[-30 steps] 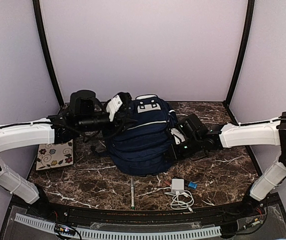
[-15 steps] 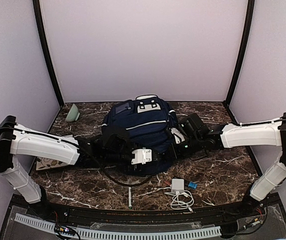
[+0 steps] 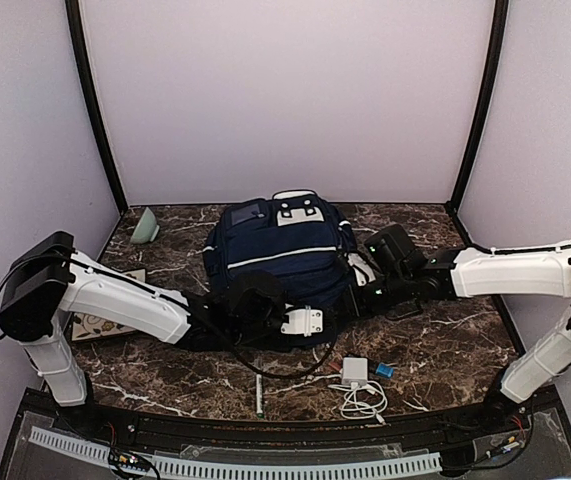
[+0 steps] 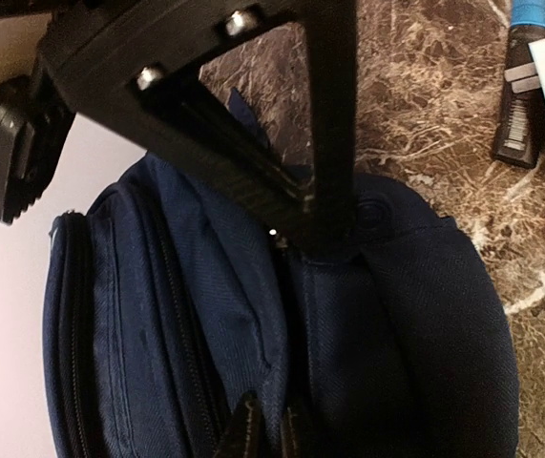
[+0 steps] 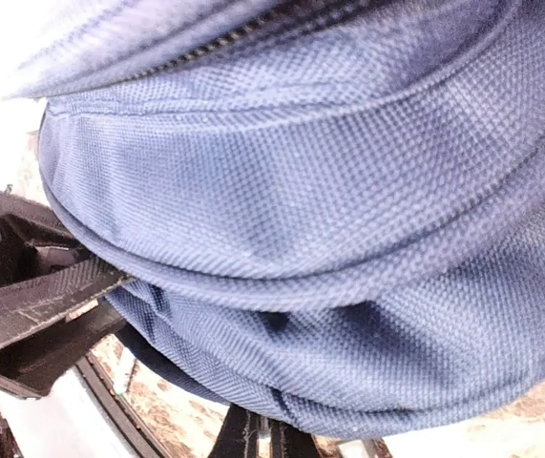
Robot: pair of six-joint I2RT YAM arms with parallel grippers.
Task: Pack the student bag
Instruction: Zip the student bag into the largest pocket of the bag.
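Observation:
The student bag (image 3: 280,255) is a navy backpack with white stripes, lying at the table's centre with its white-patched top toward the back wall. My left gripper (image 3: 265,302) is at the bag's near front edge. In the left wrist view the left gripper (image 4: 267,434) is shut on a fold of the bag's navy fabric (image 4: 234,286) beside a zip. My right gripper (image 3: 351,286) is at the bag's right side. In the right wrist view the right gripper (image 5: 264,441) is nearly closed, pinching the bag's lower edge (image 5: 329,286).
A pen (image 3: 261,395), a white charger with its cable (image 3: 357,376), a blue item (image 3: 383,370) and a pink item (image 3: 333,366) lie in front of the bag. A floral notebook (image 3: 100,322) lies partly under the left arm. A pale green object (image 3: 146,226) sits back left.
My left arm has swung from the bag's back left round to its near front edge and closed on the fabric. The bag has settled flatter. The right gripper has stayed at the bag's right side.

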